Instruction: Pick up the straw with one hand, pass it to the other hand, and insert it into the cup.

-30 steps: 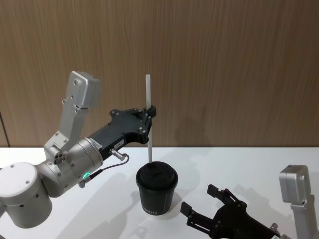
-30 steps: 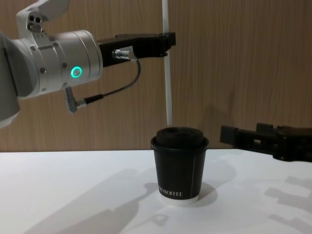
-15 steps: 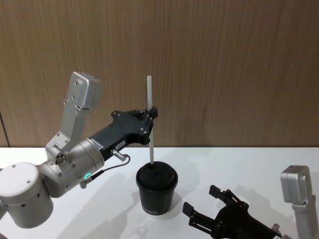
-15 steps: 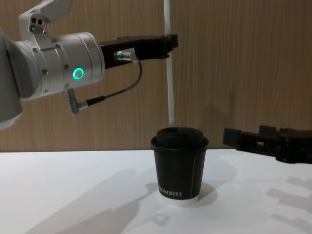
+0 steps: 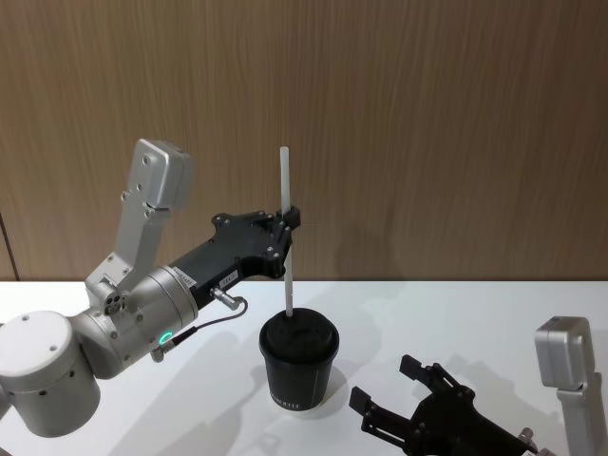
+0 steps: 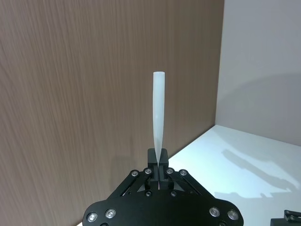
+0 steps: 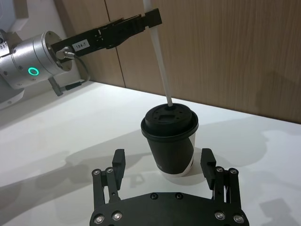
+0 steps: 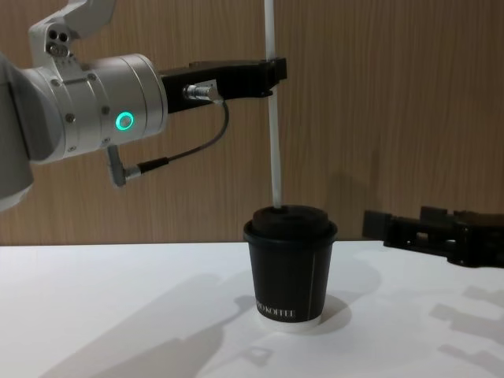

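Straw (image 8: 273, 118) lower than before, tip at cup (image 8: 290, 268) lid.

The cup (image 5: 299, 363) stands alone near the middle of the table (image 5: 456, 313). Above it, the upright straw (image 5: 286, 237) and the left gripper (image 5: 289, 220) block the way. The right gripper (image 5: 394, 391), jaws apart, occupies the front right corner.

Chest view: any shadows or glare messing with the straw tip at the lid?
Chest view: soft grey shadows of the left gripper and cup lie on the table; no glare; the straw stays crisp against the wood. Right wrist view: the straw tip reads clearly at the lid, and the left gripper casts a shadow beside the cup.
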Action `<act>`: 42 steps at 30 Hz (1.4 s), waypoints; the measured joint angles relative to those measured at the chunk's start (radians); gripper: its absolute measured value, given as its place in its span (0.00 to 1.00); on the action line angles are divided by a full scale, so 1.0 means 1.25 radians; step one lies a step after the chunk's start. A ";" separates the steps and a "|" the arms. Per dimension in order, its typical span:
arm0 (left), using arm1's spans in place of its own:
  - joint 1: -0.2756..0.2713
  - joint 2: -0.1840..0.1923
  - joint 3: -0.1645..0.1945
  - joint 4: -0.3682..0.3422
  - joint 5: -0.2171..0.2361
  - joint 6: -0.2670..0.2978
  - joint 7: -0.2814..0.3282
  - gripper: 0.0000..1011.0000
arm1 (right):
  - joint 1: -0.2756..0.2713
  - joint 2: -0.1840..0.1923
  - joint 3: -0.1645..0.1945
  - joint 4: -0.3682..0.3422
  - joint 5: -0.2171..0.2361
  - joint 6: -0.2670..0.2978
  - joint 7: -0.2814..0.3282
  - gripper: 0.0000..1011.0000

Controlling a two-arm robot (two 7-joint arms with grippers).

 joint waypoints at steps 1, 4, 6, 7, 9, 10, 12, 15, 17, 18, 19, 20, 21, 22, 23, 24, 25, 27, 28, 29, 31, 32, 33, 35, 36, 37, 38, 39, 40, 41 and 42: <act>0.000 0.000 0.000 0.000 0.000 0.000 -0.001 0.01 | 0.000 0.000 0.000 0.000 0.000 0.000 0.000 0.99; 0.001 -0.002 -0.002 0.000 0.000 0.002 -0.004 0.01 | 0.001 0.001 0.000 0.002 0.003 0.000 0.000 0.99; 0.001 -0.003 -0.003 0.000 0.001 0.003 -0.005 0.01 | 0.001 0.002 -0.001 0.002 0.004 0.000 0.000 0.99; 0.001 -0.004 -0.004 0.000 0.001 0.003 -0.006 0.01 | 0.001 0.002 -0.001 0.003 0.005 0.000 0.000 0.99; 0.002 -0.005 -0.005 0.000 0.001 0.004 -0.008 0.01 | 0.001 0.003 -0.001 0.003 0.006 0.000 0.000 0.99; 0.002 -0.005 -0.005 0.000 0.001 0.004 -0.008 0.01 | 0.001 0.003 -0.001 0.004 0.007 0.000 0.000 0.99; 0.003 -0.006 -0.006 0.001 0.001 0.005 -0.009 0.01 | 0.001 0.004 -0.001 0.004 0.008 0.000 0.000 0.99; 0.004 -0.007 -0.008 0.001 0.001 0.006 -0.009 0.01 | 0.002 0.004 -0.001 0.005 0.010 0.001 0.000 0.99; 0.005 -0.007 -0.009 0.001 0.001 0.008 -0.009 0.01 | 0.002 0.005 -0.001 0.007 0.011 0.002 -0.001 0.99; 0.006 -0.007 -0.010 0.001 0.001 0.009 -0.009 0.01 | 0.002 0.006 -0.002 0.008 0.012 0.003 -0.001 0.99; 0.007 -0.007 -0.011 0.001 0.000 0.009 -0.009 0.01 | 0.002 0.006 -0.002 0.008 0.013 0.003 -0.002 0.99; 0.007 -0.007 -0.011 0.001 0.000 0.009 -0.009 0.01 | 0.002 0.006 -0.002 0.008 0.013 0.004 -0.002 0.99; 0.008 -0.007 -0.012 0.001 0.000 0.010 -0.009 0.01 | 0.001 0.007 -0.002 0.009 0.014 0.005 -0.003 0.99; 0.009 -0.007 -0.013 0.000 0.000 0.010 -0.009 0.01 | 0.001 0.007 -0.002 0.009 0.015 0.006 -0.003 0.99; 0.009 -0.007 -0.013 0.000 0.000 0.011 -0.009 0.01 | 0.001 0.007 -0.002 0.010 0.015 0.006 -0.004 0.99; 0.010 -0.007 -0.014 0.000 0.000 0.011 -0.009 0.01 | 0.001 0.007 -0.002 0.010 0.016 0.007 -0.004 0.99; 0.011 -0.007 -0.014 -0.001 -0.001 0.011 -0.009 0.01 | 0.000 0.008 -0.001 0.011 0.016 0.007 -0.005 0.99; 0.012 -0.006 -0.015 -0.001 -0.001 0.012 -0.009 0.01 | 0.000 0.008 -0.001 0.012 0.017 0.008 -0.007 0.99; 0.012 -0.006 -0.016 -0.002 -0.001 0.012 -0.009 0.01 | 0.000 0.008 -0.001 0.012 0.017 0.008 -0.007 0.99; 0.013 -0.006 -0.016 -0.002 -0.001 0.013 -0.009 0.01 | -0.001 0.009 0.000 0.013 0.017 0.009 -0.008 0.99; 0.013 -0.006 -0.017 -0.002 -0.002 0.013 -0.009 0.01 | -0.001 0.009 0.001 0.013 0.018 0.009 -0.008 0.99; 0.014 -0.006 -0.017 -0.002 -0.002 0.014 -0.009 0.01 | -0.002 0.009 0.001 0.014 0.018 0.010 -0.009 0.99; 0.014 -0.006 -0.017 -0.002 -0.002 0.014 -0.009 0.01 | -0.002 0.010 0.002 0.015 0.018 0.010 -0.009 0.99; 0.014 -0.006 -0.017 -0.002 -0.003 0.014 -0.009 0.01 | -0.002 0.010 0.002 0.015 0.019 0.010 -0.010 0.99; 0.014 -0.006 -0.017 -0.001 -0.003 0.014 -0.009 0.01 | -0.002 0.010 0.003 0.016 0.019 0.010 -0.010 0.99; 0.014 -0.006 -0.017 0.000 -0.003 0.014 -0.009 0.01 | -0.002 0.010 0.003 0.016 0.019 0.010 -0.011 0.99; 0.014 -0.007 -0.017 0.001 -0.003 0.014 -0.010 0.01 | -0.002 0.010 0.004 0.017 0.019 0.010 -0.011 0.99; 0.014 -0.007 -0.017 0.001 -0.004 0.014 -0.010 0.01 | -0.002 0.010 0.005 0.018 0.019 0.010 -0.011 0.99; 0.014 -0.007 -0.016 0.003 -0.004 0.014 -0.011 0.01 | -0.002 0.010 0.005 0.018 0.020 0.011 -0.012 0.99; 0.014 -0.007 -0.016 0.004 -0.004 0.015 -0.011 0.01 | -0.002 0.010 0.005 0.018 0.020 0.011 -0.012 0.99; 0.014 -0.008 -0.016 0.005 -0.004 0.014 -0.012 0.01 | -0.002 0.010 0.006 0.019 0.020 0.011 -0.012 0.99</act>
